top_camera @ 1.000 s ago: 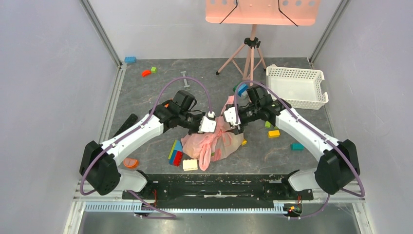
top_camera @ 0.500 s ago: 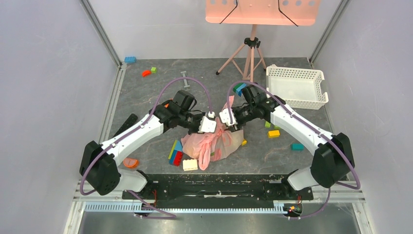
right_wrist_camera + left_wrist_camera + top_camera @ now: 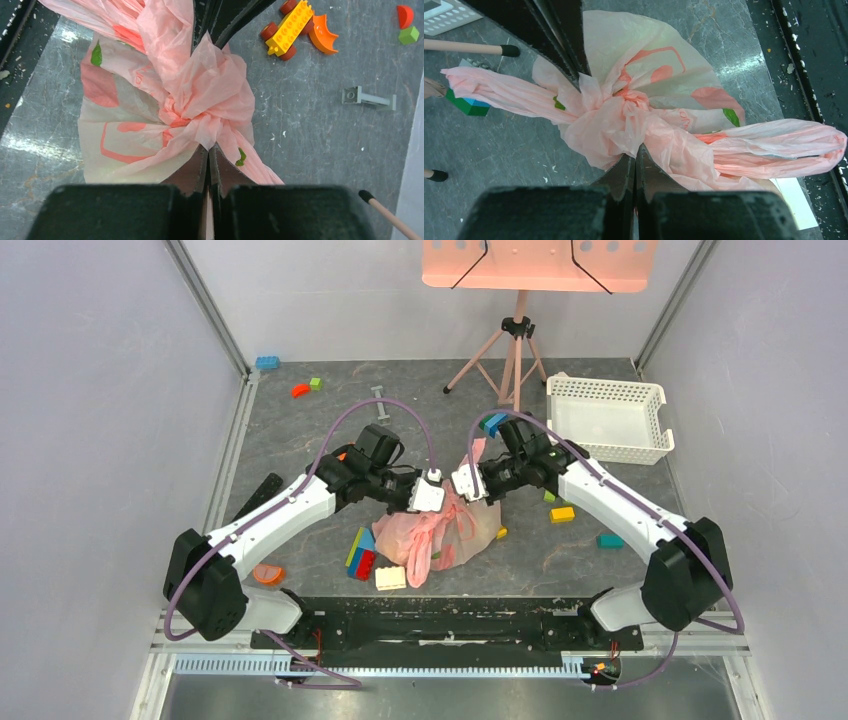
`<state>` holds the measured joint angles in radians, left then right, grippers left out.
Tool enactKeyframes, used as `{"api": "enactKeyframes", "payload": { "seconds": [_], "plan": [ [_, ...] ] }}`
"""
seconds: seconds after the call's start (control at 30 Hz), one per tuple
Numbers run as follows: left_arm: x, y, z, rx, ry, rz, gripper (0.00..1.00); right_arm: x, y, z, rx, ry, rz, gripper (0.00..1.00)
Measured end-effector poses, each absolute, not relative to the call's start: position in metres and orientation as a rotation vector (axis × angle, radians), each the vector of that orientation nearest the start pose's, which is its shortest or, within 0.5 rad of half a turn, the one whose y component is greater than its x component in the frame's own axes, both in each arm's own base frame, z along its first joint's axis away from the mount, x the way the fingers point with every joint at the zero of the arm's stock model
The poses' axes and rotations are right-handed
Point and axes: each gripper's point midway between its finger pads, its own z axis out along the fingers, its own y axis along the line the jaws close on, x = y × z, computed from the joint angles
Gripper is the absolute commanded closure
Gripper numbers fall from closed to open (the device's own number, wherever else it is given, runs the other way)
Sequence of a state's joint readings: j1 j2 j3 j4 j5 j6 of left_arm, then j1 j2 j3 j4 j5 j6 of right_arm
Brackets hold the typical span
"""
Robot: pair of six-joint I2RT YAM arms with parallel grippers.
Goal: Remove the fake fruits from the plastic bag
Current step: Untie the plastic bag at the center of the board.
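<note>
While both arms reach inward over the grey table point(image 3: 290, 440), the pink plastic bag point(image 3: 470, 530) sits bulging at its middle, between the 2 grippers. The bag's top is bunched into a twisted knot point(image 3: 624, 107), and whatever it holds is hidden by the crinkled film.

The left gripper point(image 3: 428, 496) meets the knot from the left. Its fingers are pressed together on a fold of pink film. The right gripper point(image 3: 468, 484) meets it from the right, its fingers likewise closed tight with bag film pinched at their tips.

One handle loop point(image 3: 420, 562) trails toward the near edge. A stack of coloured blocks point(image 3: 361, 552) and a white block point(image 3: 390, 578) lie just beside the bag. A white lattice basket point(image 3: 608, 418) stands well apart at the far right, near a tripod point(image 3: 510, 355).
</note>
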<state>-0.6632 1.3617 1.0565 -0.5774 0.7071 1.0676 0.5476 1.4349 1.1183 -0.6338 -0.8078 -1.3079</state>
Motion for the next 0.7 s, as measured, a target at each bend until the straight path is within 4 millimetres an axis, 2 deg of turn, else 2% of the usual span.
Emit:
{"api": "enactKeyframes", "payload": {
  "seconds": [0.33, 0.5, 0.7],
  "plan": [
    [0.23, -0.286, 0.17, 1.868, 1.242, -0.642, 0.98, 0.248, 0.261, 0.17, -1.86, 1.096, 0.536, 1.0],
    [0.237, -0.286, 0.175, 1.812, 1.278, -0.657, 0.98, 0.248, 0.256, 0.179, -1.732, 1.128, 0.489, 1.0],
    [0.251, -0.283, 0.182, 1.706, 1.334, -0.673, 0.98, 0.26, 0.252, 0.189, -1.529, 1.223, 0.456, 1.0]
  ]
}}
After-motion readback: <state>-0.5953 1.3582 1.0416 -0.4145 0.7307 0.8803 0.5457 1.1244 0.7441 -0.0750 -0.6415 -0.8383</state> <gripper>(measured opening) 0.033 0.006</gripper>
